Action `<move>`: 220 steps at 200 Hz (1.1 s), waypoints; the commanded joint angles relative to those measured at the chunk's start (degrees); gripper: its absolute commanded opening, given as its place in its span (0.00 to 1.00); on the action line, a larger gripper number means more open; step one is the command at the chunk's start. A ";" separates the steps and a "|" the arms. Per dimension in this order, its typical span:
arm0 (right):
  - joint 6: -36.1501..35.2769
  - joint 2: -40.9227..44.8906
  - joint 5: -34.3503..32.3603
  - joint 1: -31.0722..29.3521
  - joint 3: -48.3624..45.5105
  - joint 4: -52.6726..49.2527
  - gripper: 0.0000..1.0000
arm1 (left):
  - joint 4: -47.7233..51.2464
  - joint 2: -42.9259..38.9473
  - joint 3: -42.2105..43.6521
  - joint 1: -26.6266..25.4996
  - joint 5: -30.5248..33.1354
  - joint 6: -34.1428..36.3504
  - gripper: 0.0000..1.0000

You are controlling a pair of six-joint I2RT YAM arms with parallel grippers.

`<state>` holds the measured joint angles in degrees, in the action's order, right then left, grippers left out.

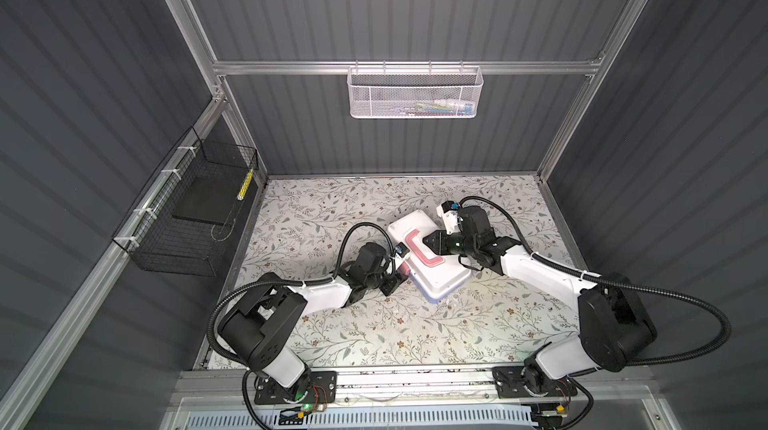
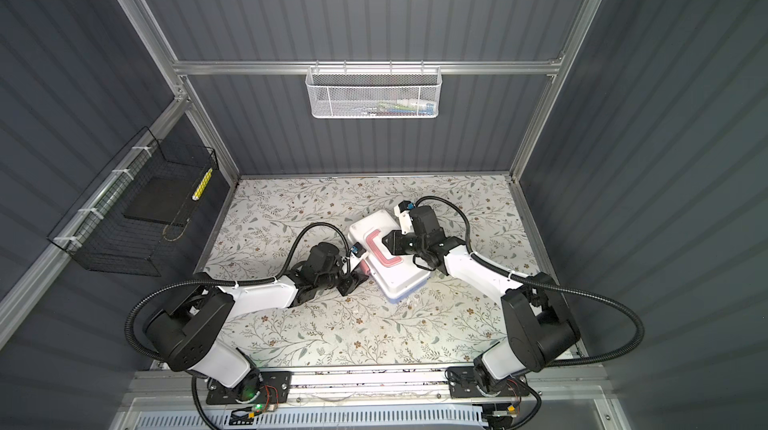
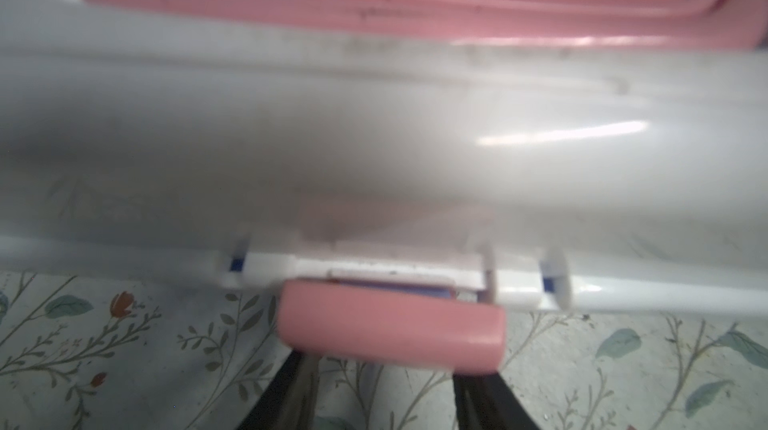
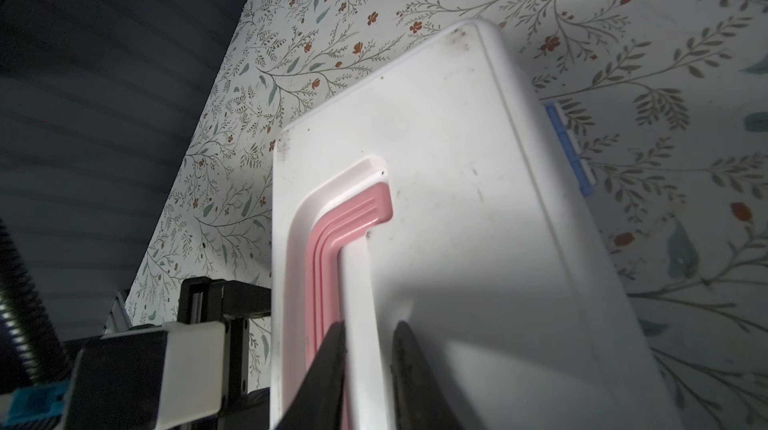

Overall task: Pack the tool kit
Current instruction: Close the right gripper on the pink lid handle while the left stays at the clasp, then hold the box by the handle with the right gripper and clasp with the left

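Since the tool kit [image 1: 442, 278] lies near the middle of the worktop [image 1: 374, 336], askew to its edges, with the white lid [image 4: 449, 125] down over the blue base [image 4: 567, 145], the filling of the box looks done. No loose tools show on the worktop in both top views, though what is inside the box cannot be seen.

What seems left is the fastening. The pink latch [image 3: 390, 328], on the long side of the box that faces the worktop's left edge, appears to stand out from the lid's rim with a dark gap behind it. It probably has not snapped home, though the wrist view is blurred. The left gripper [image 3: 382, 370] meets it with fingers part open, the latch held between their tips, so it looks like a grasp and not a push.

The right gripper [image 4: 370, 328] sits on top of the lid at the pink handle [image 4: 353, 216], which lies flat in its recess. One finger rests over the pink bar and the other on the white plastic beside it. Whether it grips the handle or only presses the lid down, I cannot tell.

Judged so, the task is near its end: seat the latch, then let go.
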<state>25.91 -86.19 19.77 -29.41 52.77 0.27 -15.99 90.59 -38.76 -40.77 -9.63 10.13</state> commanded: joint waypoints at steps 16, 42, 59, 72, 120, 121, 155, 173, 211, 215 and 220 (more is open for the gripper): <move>-0.45 -2.20 1.58 -0.34 -4.12 -8.52 0.24 | -2.45 -1.81 -3.75 0.26 0.31 2.07 0.31; -0.08 -2.41 2.07 -0.36 -4.98 -7.35 0.24 | -0.93 -1.82 -4.64 0.26 0.79 2.35 0.31; 0.02 -2.40 2.20 -0.39 -5.34 -6.91 0.24 | 0.03 -1.79 -5.25 0.26 0.86 2.43 0.31; 0.06 -2.31 2.21 -0.38 -5.73 -6.62 0.24 | 0.47 -1.82 -5.62 0.26 0.84 2.43 0.31; -0.17 -2.40 2.31 -0.38 -6.85 -6.17 0.23 | 2.05 -2.49 -6.58 0.26 2.02 2.44 0.30; -0.17 -2.40 2.34 -0.38 -6.87 -6.16 0.23 | 2.08 -2.50 -6.58 0.26 2.04 2.44 0.30; -0.34 -2.40 2.58 -0.32 -7.42 -5.99 0.22 | 3.48 -2.77 -7.12 0.26 2.92 2.48 0.30; -0.38 -2.66 2.70 -0.32 -7.47 -6.01 0.22 | 3.75 -2.95 -7.29 0.26 3.19 2.57 0.30; 0.01 -3.54 3.03 -0.43 -7.68 -5.90 0.21 | 4.78 -3.14 -7.94 0.26 3.83 2.77 0.30; 0.02 -3.62 3.10 -0.46 -7.66 -5.90 0.21 | 4.94 -3.13 -8.05 0.26 3.83 2.79 0.30; 0.05 -3.65 3.07 -0.47 -7.73 -5.85 0.21 | 5.07 -3.06 -8.10 0.26 3.83 2.83 0.30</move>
<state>25.87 -86.41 24.64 -30.37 48.29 5.43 -7.68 89.56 -43.55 -40.82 -6.76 11.42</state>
